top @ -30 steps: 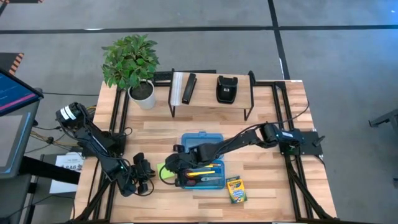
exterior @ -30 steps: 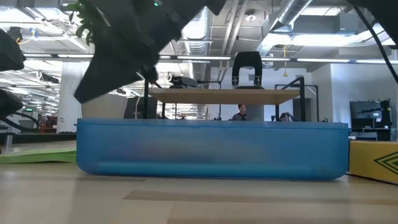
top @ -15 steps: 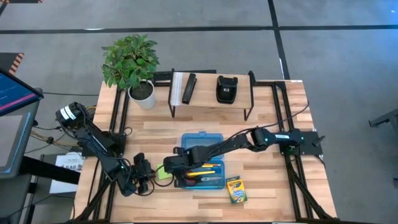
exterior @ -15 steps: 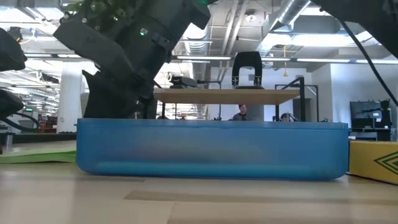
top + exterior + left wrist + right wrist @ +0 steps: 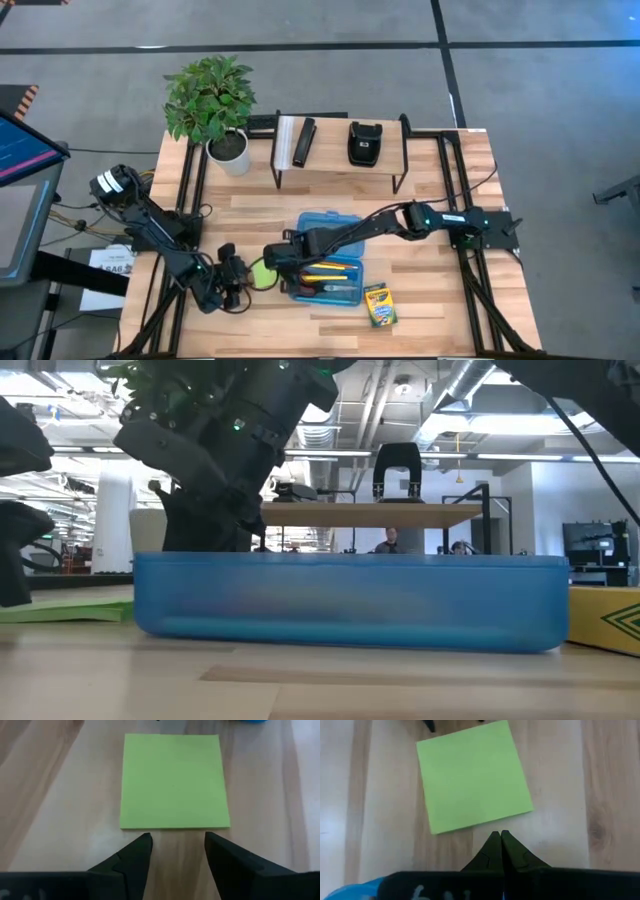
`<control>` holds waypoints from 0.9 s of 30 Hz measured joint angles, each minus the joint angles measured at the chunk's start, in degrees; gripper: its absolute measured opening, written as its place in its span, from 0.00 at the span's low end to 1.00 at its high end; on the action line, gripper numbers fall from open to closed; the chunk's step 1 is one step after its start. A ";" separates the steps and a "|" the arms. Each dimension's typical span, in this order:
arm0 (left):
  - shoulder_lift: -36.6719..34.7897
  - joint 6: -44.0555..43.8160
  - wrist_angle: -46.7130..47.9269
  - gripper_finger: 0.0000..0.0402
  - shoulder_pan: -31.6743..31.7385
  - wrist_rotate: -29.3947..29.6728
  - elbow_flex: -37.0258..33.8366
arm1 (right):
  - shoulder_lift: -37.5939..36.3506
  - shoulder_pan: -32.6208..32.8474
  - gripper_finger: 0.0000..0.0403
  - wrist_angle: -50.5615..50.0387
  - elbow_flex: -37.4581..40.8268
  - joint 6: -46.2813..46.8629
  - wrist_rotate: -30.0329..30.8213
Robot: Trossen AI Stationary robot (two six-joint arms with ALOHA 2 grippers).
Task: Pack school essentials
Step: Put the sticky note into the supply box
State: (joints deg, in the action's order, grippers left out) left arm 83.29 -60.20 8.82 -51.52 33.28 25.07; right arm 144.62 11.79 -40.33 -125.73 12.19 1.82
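A lime-green sticky-note pad (image 5: 262, 272) (image 5: 174, 780) (image 5: 472, 775) lies flat on the wooden table, left of the open blue case (image 5: 330, 222) (image 5: 350, 600). Pencils (image 5: 332, 270) lie in the case. A yellow-green crayon box (image 5: 378, 305) lies on the table near the case's right corner. My left gripper (image 5: 240, 272) (image 5: 176, 842) is open, its fingertips just short of the pad's edge on the side toward the table's left. My right gripper (image 5: 274, 258) (image 5: 499, 836) is shut, its tip just off the pad's opposite edge, between pad and case.
A potted plant (image 5: 210, 100) stands at the far left corner. A low shelf (image 5: 340, 160) at the far middle carries two black objects. Bare wood lies right of the case and along the near edge.
My right gripper has moved down to the table beside the pad. The blue case has slid a little toward the table's right. My left gripper has opened wider beside the pad.
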 joint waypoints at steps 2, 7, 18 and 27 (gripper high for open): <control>0.02 1.36 0.12 0.45 0.31 0.19 -0.01 | 0.00 0.02 0.00 -0.01 0.00 0.00 0.01; 0.02 3.56 0.13 0.45 0.96 0.13 -0.01 | 0.00 0.04 0.00 0.03 0.00 0.00 -0.02; 0.17 6.45 -1.01 0.45 1.33 2.60 -0.21 | 0.00 -0.04 0.01 0.94 0.09 0.22 -0.04; 0.15 6.12 -1.08 0.45 1.28 2.95 -0.20 | 0.00 -0.10 0.01 -3.06 0.09 1.29 3.13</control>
State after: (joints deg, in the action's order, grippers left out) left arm 83.44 -54.08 7.74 -50.24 36.23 24.86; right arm 144.62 11.70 -43.39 -125.64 13.48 4.95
